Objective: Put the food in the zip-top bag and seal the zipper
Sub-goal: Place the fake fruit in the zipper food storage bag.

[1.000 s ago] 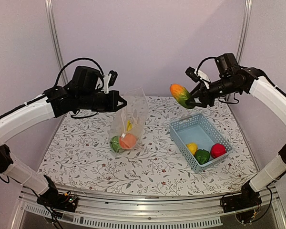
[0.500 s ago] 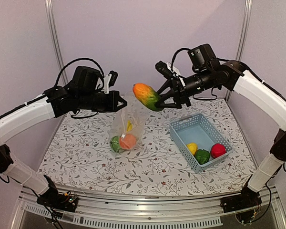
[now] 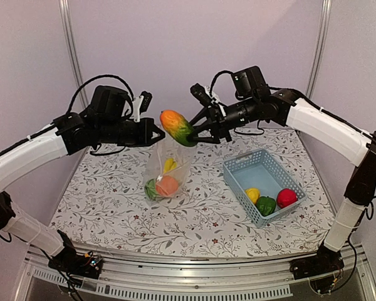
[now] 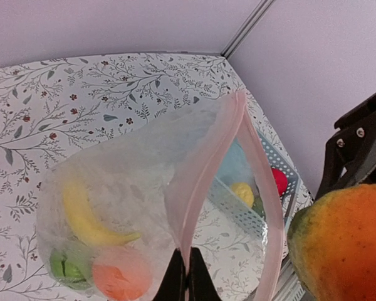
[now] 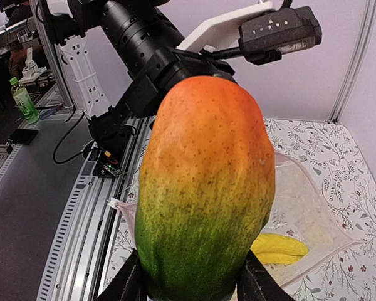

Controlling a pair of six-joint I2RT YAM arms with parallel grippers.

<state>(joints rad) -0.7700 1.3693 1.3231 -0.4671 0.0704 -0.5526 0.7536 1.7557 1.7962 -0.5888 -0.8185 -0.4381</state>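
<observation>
top external: left end effector [image 3: 158,133] pinches zipper [image 4: 207,182] tight; right end effector [image 3: 199,132] grips green-orange piece [image 3: 177,126] above zip-top bag [image 3: 177,157].

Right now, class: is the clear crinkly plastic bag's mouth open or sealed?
Open: the clear plastic bag shows its pale pink zipper strips gaping apart; left gripper pinches one.

You have a clear, crinkly plastic zip-top bag [image 4: 113,157] with a smooth, pale pink zipper [image 4: 203,169]. The green-orange piece [image 5: 203,188] looks like smooth, finely speckled plastic with a soft sheen. Your basket [image 3: 238,188] is slotted light-blue plastic. The surface [image 3: 113,207] wears a matt floral print.
</observation>
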